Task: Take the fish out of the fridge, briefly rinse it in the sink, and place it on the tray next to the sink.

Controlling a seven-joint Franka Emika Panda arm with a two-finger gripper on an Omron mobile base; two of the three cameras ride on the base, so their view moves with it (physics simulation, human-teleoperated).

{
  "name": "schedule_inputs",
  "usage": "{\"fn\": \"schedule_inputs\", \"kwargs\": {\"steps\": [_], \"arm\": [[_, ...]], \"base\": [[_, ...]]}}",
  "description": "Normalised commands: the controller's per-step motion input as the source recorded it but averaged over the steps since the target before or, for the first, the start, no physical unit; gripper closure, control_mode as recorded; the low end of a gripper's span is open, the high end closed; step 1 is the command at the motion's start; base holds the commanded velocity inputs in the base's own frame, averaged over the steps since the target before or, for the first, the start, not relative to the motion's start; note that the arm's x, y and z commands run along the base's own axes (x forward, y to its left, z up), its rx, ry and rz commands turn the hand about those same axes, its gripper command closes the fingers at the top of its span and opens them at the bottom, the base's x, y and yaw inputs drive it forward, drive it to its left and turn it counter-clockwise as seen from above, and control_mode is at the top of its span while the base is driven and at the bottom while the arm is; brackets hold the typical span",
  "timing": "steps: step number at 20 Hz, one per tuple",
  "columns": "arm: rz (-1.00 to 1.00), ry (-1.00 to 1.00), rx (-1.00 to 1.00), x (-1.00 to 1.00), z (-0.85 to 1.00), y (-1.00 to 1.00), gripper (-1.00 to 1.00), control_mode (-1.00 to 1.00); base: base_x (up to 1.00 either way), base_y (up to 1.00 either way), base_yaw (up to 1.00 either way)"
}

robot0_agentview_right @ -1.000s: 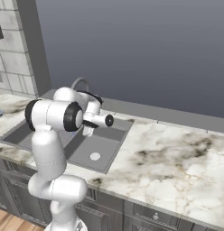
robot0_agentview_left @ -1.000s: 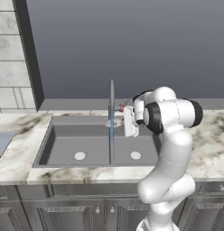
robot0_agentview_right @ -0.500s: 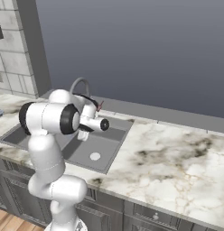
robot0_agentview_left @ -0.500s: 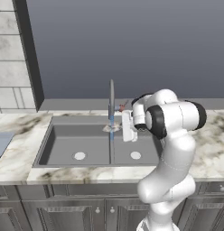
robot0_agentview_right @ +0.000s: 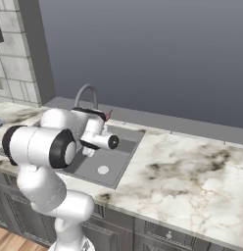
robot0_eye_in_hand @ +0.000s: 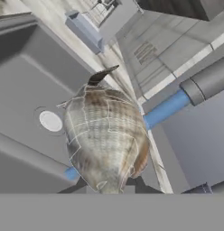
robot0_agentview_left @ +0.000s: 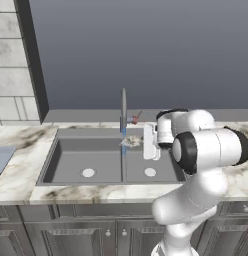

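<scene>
The fish point(robot0_eye_in_hand: 107, 135), grey-silver with brownish scales and a dark tail, hangs between my fingertips, and my gripper point(robot0_eye_in_hand: 110, 186) is shut on its lower end. In the left base view the fish point(robot0_agentview_left: 130, 142) is held over the divider of the sink point(robot0_agentview_left: 71, 155), right at the blue water stream point(robot0_agentview_left: 123, 132) running from the faucet point(robot0_agentview_left: 123, 107). The gripper point(robot0_agentview_left: 138, 143) reaches in from the right. The tray point(robot0_agentview_left: 1, 157) lies on the counter left of the sink, cut off by the picture's edge. The fridge is out of view.
The faucet spout point(robot0_eye_in_hand: 208, 79) and its water stream point(robot0_eye_in_hand: 165, 108) pass just beside the fish. A red tap lever point(robot0_agentview_right: 108, 115) stands behind the sink point(robot0_agentview_right: 118, 152). Marble counter point(robot0_agentview_right: 182, 171) stretches to the right, and a dark wall runs behind it.
The hand has come down a little with the fish, from beside the faucet pipe to the water stream. The arm's elbow has swung toward the right and lower.
</scene>
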Motion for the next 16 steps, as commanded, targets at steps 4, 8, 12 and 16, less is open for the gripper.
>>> {"fn": "schedule_inputs", "kwargs": {"steps": [4, 8, 12, 16], "arm": [[-0.32, 0.01, 0.08, -1.0, 0.98, -0.4, 1.0, -1.0], [-0.4, 0.12, 0.07, -0.99, 1.0, -0.4, 1.0, -1.0], [-0.44, 0.23, 0.0, -0.74, 1.0, -0.34, 1.0, -1.0], [-0.45, 0.38, 0.0, -0.48, 1.0, -0.16, 1.0, -1.0]], "base": [[0.0, 0.0, 0.0], [0.0, 0.0, 0.0], [0.0, 0.0, 0.0], [0.0, 0.0, 0.0]]}}
